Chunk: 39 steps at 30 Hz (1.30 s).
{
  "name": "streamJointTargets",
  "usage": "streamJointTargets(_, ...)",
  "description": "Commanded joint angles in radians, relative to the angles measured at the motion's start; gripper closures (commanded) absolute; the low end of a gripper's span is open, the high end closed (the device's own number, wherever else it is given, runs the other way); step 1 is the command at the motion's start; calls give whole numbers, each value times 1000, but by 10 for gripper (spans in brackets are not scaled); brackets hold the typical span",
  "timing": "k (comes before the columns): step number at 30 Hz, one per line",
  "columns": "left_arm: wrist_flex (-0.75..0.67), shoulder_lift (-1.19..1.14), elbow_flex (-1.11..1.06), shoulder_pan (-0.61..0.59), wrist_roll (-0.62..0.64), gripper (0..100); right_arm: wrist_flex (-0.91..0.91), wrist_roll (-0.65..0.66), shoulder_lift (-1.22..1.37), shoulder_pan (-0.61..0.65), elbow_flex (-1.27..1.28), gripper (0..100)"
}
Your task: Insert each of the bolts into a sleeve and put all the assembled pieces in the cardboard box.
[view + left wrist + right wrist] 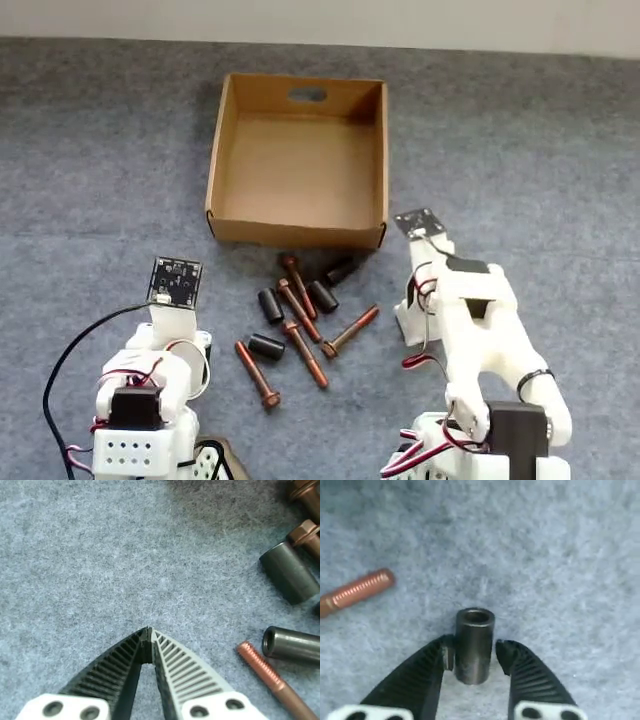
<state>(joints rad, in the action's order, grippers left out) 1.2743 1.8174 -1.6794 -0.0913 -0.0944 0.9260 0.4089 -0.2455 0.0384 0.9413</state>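
Sitting fully closed over the grey tabletop (100, 150), the left hand (150, 634) lies beside copper-coloured bolts (303, 352) and short dark sleeves (267, 347) scattered before the cardboard box (295, 232). Right of that pile, the right hand (472, 652) sits open around one dark, hollow sleeve (474, 630).

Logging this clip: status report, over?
Left gripper shut, empty. Right gripper open around sleeve. Nothing in box yet. Nothing in the way.

On your grey felt table (100, 150), an open cardboard box (296, 233) sits toward the far side. Just in front of its near wall, copper bolts (256, 373) and short dark sleeves (266, 347) lie loose in a cluster, several touching one another.
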Motion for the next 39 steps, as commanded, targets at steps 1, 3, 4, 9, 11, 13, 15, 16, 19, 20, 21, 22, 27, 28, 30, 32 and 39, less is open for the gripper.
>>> streamJointTargets(1, -11, -7, -18, 13, 5, 989, -38, 80, 2, -8, -67, 822)
streamJointTargets(3, -11, -7, -18, 13, 5, 989, -38, 112, 2, -8, -64, 823)
streamJointTargets(4, -11, -7, -18, 13, 5, 989, -38, 123, 2, -8, -61, 830)
streamJointTargets(9, -11, -7, -18, 13, 5, 989, -38, 126, 4, -8, -58, 991)
streamJointTargets(11, -11, -7, -18, 13, 5, 989, -38, 124, -5, -8, -56, 988)
streamJointTargets(13, -11, -7, -18, 13, 5, 989, -31, 124, -18, -15, -58, 994)
streamJointTargets(15, -11, -7, -18, 13, 5, 989, -19, 124, -74, -19, -51, 994)
streamJointTargets(16, -11, -7, -18, 13, 5, 989, 1, 121, -127, -28, -39, 994)
streamJointTargets(19, -11, -7, -18, 13, 5, 989, 36, 54, -329, -33, 8, 994)
streamJointTargets(20, -11, -7, -18, 13, 5, 989, 38, 28, -407, -31, 42, 994)
streamJointTargets(21, -11, -7, -18, 13, 5, 989, 33, 5, -484, -30, 77, 994)
streamJointTargets(22, -11, -7, -18, 13, 5, 989, 22, -15, -562, -28, 120, 994)
streamJointTargets(27, -11, -7, -18, 13, 5, 989, -82, -81, -898, -30, 335, 994)
streamJointTargets(28, -11, -7, -18, 13, 5, 989, -110, -100, -957, -30, 383, 994)
streamJointTargets(30, -11, -7, -18, 13, 5, 989, -159, -137, -1061, -30, 464, 994)
streamJointTargets(32, -11, -7, -18, 13, 5, 989, -170, -170, -1155, -30, 535, 994)
streamJointTargets(39, -11, -7, -18, 13, 5, 989, -165, -218, -1428, -35, 751, 993)
